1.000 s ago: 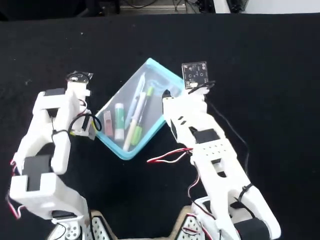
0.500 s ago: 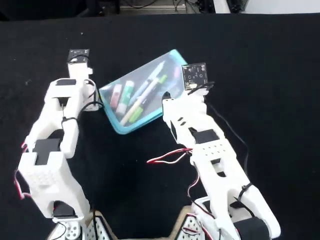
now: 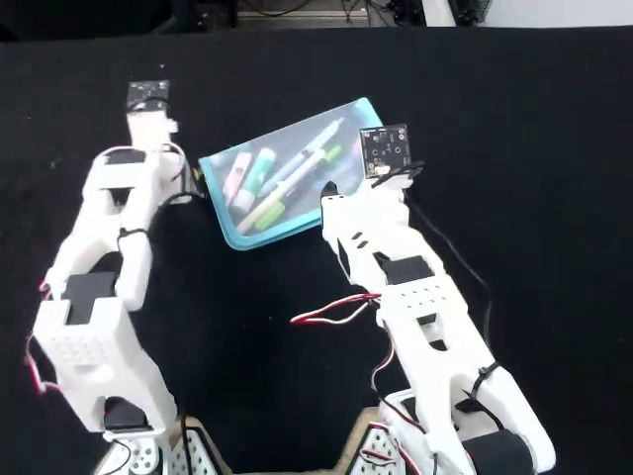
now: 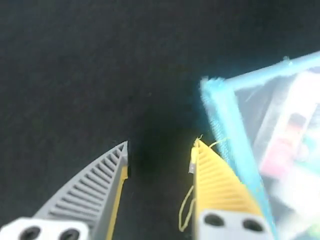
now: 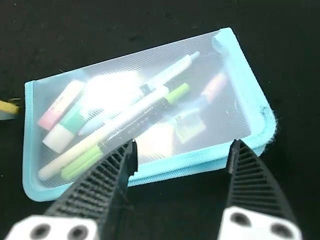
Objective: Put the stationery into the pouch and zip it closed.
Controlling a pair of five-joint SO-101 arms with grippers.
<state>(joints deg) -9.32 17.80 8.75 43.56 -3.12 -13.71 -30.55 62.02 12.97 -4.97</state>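
The black bench (image 3: 534, 119) carries a clear, teal-edged pouch (image 5: 240, 107), lying flat and askew. The right end effector (image 5: 182, 147) sits over the pouch's long edge, jaws wide apart and gripping nothing. The left end effector (image 4: 160, 152) is likewise open and empty, its yellow finger (image 4: 220, 195) just beside a pouch corner. The stationery (image 5: 125, 126), pens, markers and small sticks, lies inside the pouch.

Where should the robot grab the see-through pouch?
By the blue border along the long side under the open right tool, coming straight down. The pouch lies flat and lumpy with pens, so that thin edge probably pinches best.
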